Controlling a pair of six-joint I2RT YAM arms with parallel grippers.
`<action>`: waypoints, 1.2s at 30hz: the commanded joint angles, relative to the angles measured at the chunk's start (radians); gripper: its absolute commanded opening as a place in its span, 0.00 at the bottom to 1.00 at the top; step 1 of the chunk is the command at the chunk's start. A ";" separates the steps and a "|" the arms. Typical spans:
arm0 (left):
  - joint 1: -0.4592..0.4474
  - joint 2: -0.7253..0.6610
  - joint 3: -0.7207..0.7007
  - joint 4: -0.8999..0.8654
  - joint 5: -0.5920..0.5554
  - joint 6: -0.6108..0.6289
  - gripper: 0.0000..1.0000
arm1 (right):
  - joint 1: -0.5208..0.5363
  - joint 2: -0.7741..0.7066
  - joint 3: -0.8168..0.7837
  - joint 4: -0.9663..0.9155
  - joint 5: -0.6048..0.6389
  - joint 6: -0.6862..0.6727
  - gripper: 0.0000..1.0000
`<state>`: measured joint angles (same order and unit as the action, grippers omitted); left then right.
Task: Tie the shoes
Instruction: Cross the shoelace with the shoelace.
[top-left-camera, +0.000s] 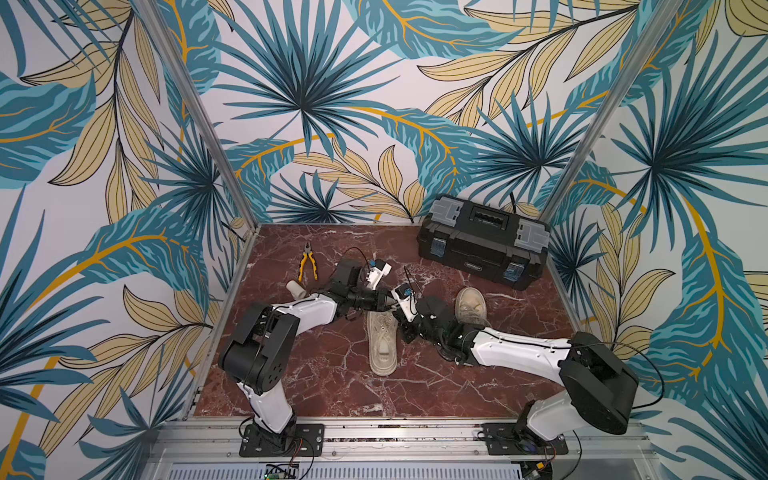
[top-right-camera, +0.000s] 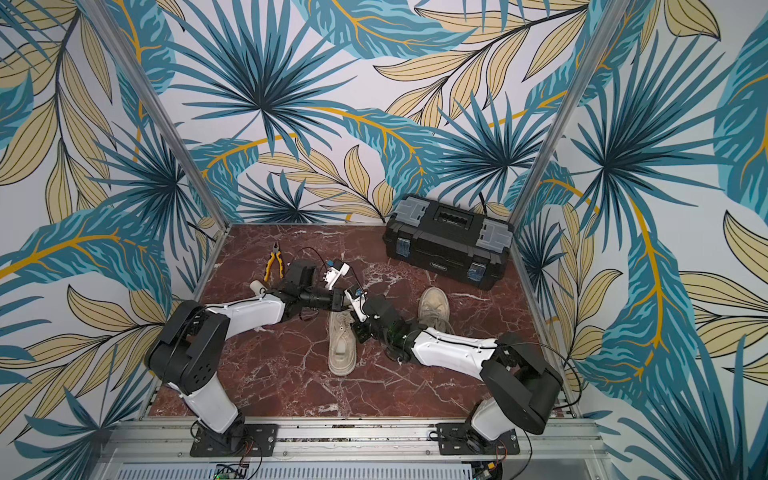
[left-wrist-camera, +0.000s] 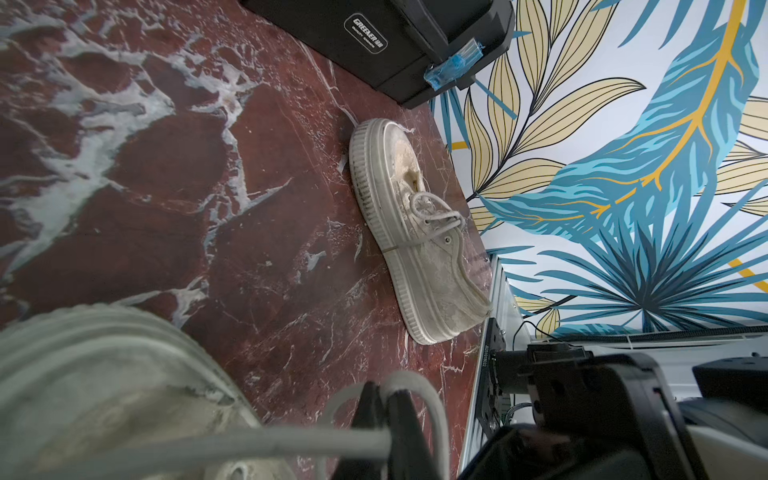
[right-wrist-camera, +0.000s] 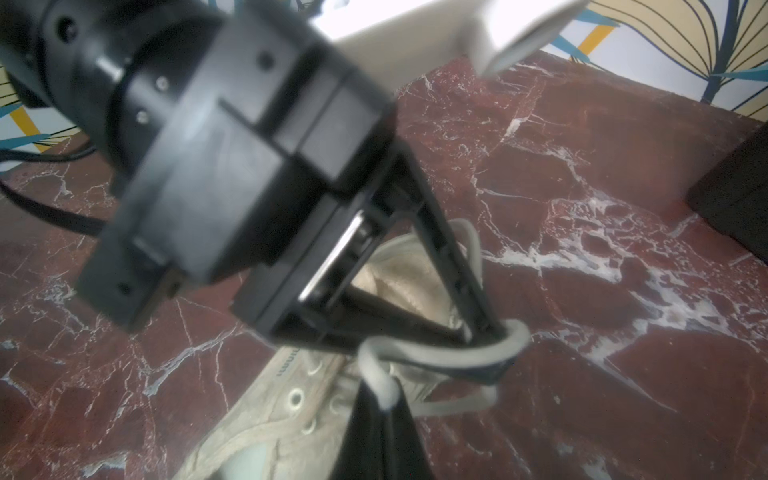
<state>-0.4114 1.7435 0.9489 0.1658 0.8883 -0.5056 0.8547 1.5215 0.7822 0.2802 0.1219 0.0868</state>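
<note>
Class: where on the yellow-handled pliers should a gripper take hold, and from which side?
Probably best to come from straight above and close across both handles just behind the pivot. The pliers lie flat on the table, and their handles spread apart toward the front, so they are narrowest near the pivot.

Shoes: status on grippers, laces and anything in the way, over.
Left gripper, right gripper both shut on lace over middle shoe. No bow yet. Pliers, toolbox apart at back.
</note>
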 joint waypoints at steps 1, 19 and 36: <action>0.012 0.022 0.070 -0.016 0.038 0.026 0.00 | 0.014 0.019 0.017 0.055 0.065 -0.036 0.00; 0.022 0.054 0.112 -0.062 0.059 0.057 0.00 | 0.015 0.015 0.026 0.109 0.082 -0.053 0.00; 0.029 0.050 0.116 -0.071 0.064 0.055 0.00 | 0.015 0.106 0.032 0.087 0.127 -0.149 0.00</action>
<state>-0.3759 1.7924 1.0054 0.0875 0.9161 -0.4606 0.8658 1.5993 0.8207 0.3958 0.2283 -0.0242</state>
